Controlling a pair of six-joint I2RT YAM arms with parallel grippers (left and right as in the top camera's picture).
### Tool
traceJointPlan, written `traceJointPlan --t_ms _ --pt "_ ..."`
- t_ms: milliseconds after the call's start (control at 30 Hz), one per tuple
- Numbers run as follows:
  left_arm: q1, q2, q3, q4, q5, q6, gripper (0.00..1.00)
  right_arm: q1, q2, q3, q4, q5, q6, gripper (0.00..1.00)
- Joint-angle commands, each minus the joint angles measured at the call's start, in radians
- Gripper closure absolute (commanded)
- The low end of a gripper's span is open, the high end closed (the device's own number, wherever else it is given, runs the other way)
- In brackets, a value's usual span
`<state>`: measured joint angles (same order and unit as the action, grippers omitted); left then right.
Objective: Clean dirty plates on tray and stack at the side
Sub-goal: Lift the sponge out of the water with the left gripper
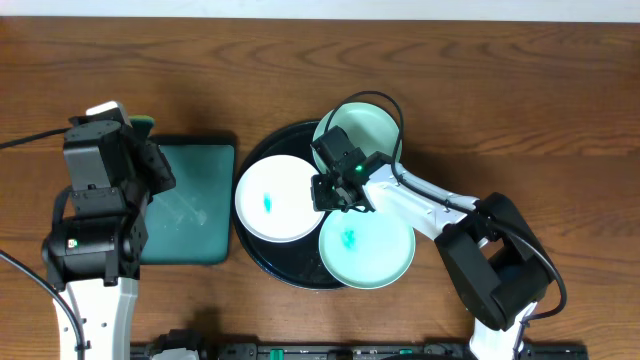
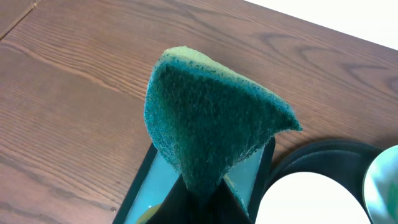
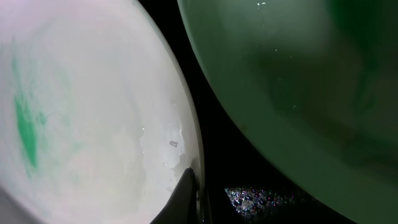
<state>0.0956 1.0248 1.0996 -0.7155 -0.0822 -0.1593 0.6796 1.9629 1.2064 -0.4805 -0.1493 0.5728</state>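
The black tray (image 1: 262,150) holds three plates. The white plate (image 1: 285,215) lies at its left with a teal smear. One mint plate (image 1: 375,260) at the front right has a smear; the other mint plate (image 1: 365,128) is at the back. My right gripper (image 1: 335,192) is at the white plate's right rim; in the right wrist view one finger (image 3: 194,186) lies over the rim of the white plate (image 3: 93,93), pinching it. My left gripper (image 2: 205,202) is shut on a green sponge (image 2: 211,124), held above the green tray.
The small rectangular dark-green tray (image 1: 190,200) lies left of the black tray and touches it; its wet surface shows in the left wrist view (image 2: 160,180). Bare wooden table (image 1: 500,80) lies around. A mint plate (image 3: 298,81) sits close to the right of the white one.
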Motion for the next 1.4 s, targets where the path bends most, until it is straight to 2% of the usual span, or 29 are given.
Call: traceJointPlan --t_ms 0,433,733,933,1033,1367 --pt "0.0 -0.008 -0.002 0.011 -0.016 0.014 0.93 0.01 0.051 -0.037 -0.036 0.018 -0.032 0.99" --pt "0.0 0.016 -0.002 -0.001 -0.016 0.013 0.93 0.01 0.051 -0.037 -0.036 0.018 -0.032 0.99" --pt "0.0 0.259 -0.002 -0.123 0.005 -0.087 0.93 0.01 0.051 -0.037 -0.037 0.018 -0.032 0.99" --pt "0.0 0.458 -0.002 -0.167 0.172 -0.085 0.93 0.01 0.051 -0.037 -0.04 0.018 -0.032 0.99" --pt "0.0 0.529 -0.002 -0.183 0.198 -0.085 0.93 0.01 0.051 -0.037 -0.04 0.018 -0.032 0.99" --pt "0.0 0.568 -0.002 -0.201 0.207 -0.078 0.93 0.01 0.051 -0.037 -0.039 0.018 -0.032 0.99"
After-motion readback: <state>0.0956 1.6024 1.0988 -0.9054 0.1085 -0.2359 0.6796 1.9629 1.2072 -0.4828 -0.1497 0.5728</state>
